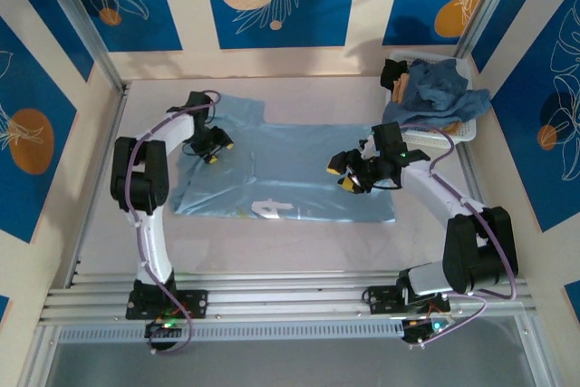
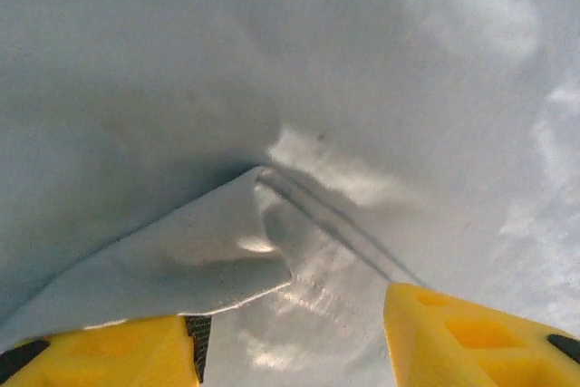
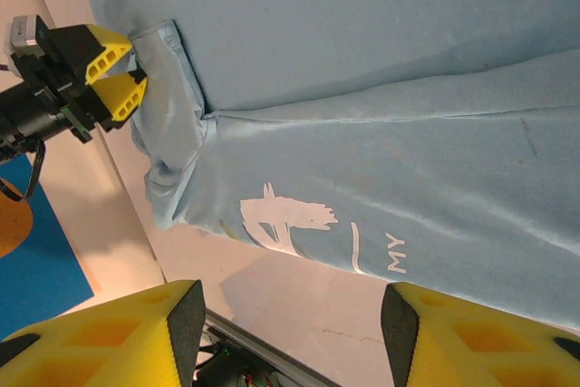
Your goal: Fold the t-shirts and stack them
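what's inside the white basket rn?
A crumpled dusty-blue t-shirt fills the basket, spilling over its edge. Black and orange-tan cloth shows beside and beneath it.

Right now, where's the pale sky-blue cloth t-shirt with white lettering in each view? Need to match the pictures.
Top external: pale sky-blue cloth t-shirt spread flat, centre frame.
Left wrist: its cloth across the frame, folded edge low centre.
Right wrist: upper and right, white lettering low centre.
Landmark: left gripper's yellow fingers at its sleeve, in all three.
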Controlling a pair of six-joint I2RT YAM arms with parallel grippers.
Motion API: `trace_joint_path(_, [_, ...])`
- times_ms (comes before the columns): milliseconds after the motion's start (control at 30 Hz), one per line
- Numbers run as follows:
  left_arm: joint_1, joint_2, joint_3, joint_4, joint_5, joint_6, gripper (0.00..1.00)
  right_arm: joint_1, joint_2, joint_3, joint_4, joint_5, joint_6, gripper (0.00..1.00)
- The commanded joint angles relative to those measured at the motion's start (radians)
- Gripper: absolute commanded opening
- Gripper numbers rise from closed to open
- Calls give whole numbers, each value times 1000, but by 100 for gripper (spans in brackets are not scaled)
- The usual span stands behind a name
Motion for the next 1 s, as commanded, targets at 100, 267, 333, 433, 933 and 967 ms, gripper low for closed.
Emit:
trace_joint_path(100, [59,60,110,-72,-57,41,51,-7,-30,-16,-26,-19,-11,57])
trace_joint_path(267, [78,96,210,-148,-123,104,50,-10,-31,-19,-37,-12,-6,57])
trace_joint_path(333, [79,76,220,-161,-154,123,50,-14,-30,-14,-51,0,-6,57])
trace_joint_path(433, [70,-37,157,-155,-200,139,52,-34,-45,-14,-94,53,-2,55])
trace_joint_path(933, [101,-445,-430,-200,-83,285,41,-196,18,-15,-307,138,-62,48])
trace_joint_path(967, [104,-435,-430,-179,-89,308,39,-196,26,-15,-312,137,-65,48])
